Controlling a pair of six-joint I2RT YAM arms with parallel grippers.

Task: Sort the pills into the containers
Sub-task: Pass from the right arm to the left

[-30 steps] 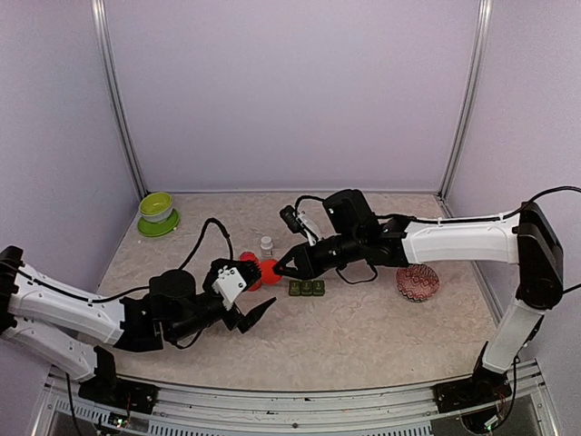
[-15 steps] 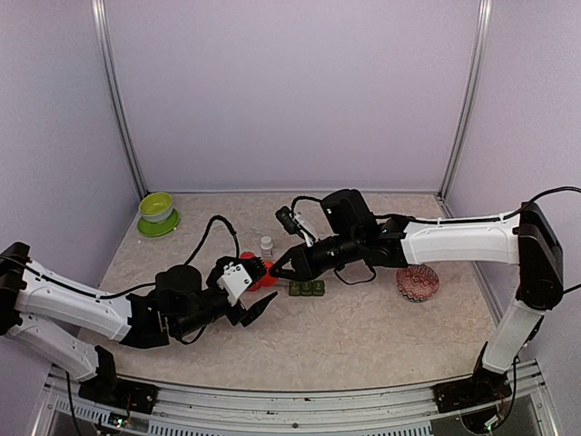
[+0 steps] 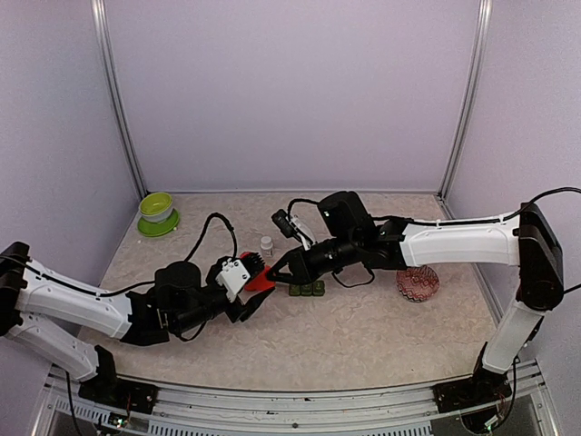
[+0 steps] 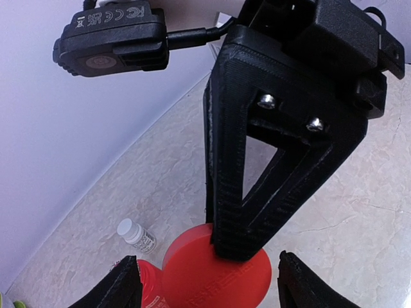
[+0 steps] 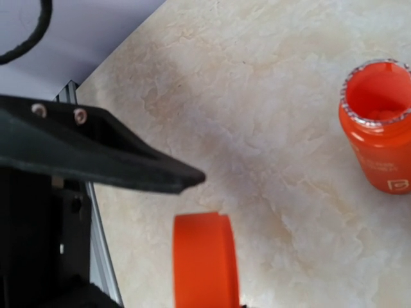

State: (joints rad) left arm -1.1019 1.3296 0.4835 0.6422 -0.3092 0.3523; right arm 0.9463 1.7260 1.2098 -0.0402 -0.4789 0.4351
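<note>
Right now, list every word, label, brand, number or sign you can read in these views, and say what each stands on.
"FC": on the black camera module on the other arm's wrist; the marks beside it are too small to read.
Raised lettering on the red cap: too faint to read.
Label on the small white bottle: too small to read.
White mark on the open orange bottle: cut off by the picture's edge, unreadable.

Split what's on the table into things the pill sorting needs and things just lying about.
For the job:
- dark green containers, three in a row
- open red pill bottle
- red cap, off the bottle

Lying about:
- lime-green bowl
- patterned pink disc
- small white bottle, contents not visible
</note>
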